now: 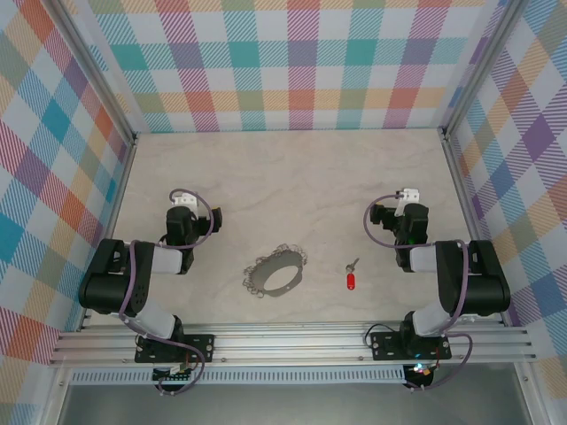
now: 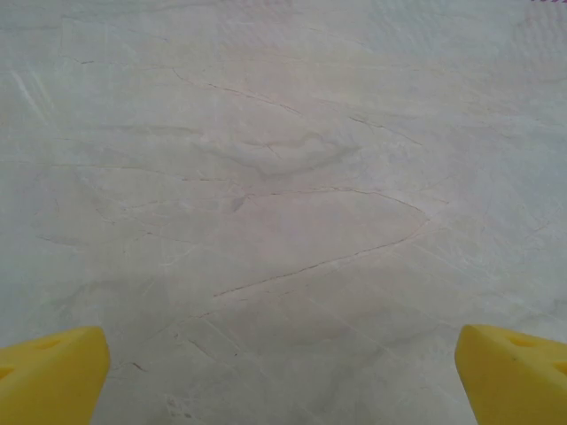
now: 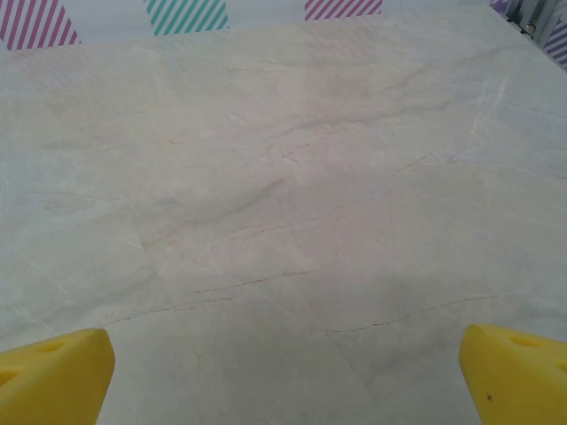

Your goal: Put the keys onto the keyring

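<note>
The keyring [image 1: 275,272], a large thin silver hoop edged with small metal loops, lies flat on the table between the two arms. The key [image 1: 350,278], small with a red head and a silver blade pointing away from me, lies just right of the hoop and apart from it. My left gripper [image 1: 189,215] rests left of and beyond the ring; in the left wrist view it [image 2: 282,376] stands open over bare table, yellow fingertips [image 2: 53,372] wide apart. My right gripper [image 1: 396,215] sits right of and beyond the key, also open [image 3: 285,376] with nothing between its yellow fingertips [image 3: 514,372].
The marble-patterned table [image 1: 292,168] is walled by checked panels at the back [image 1: 292,62] and on both sides. An aluminium rail [image 1: 292,341] runs along the near edge where both arm bases are bolted.
</note>
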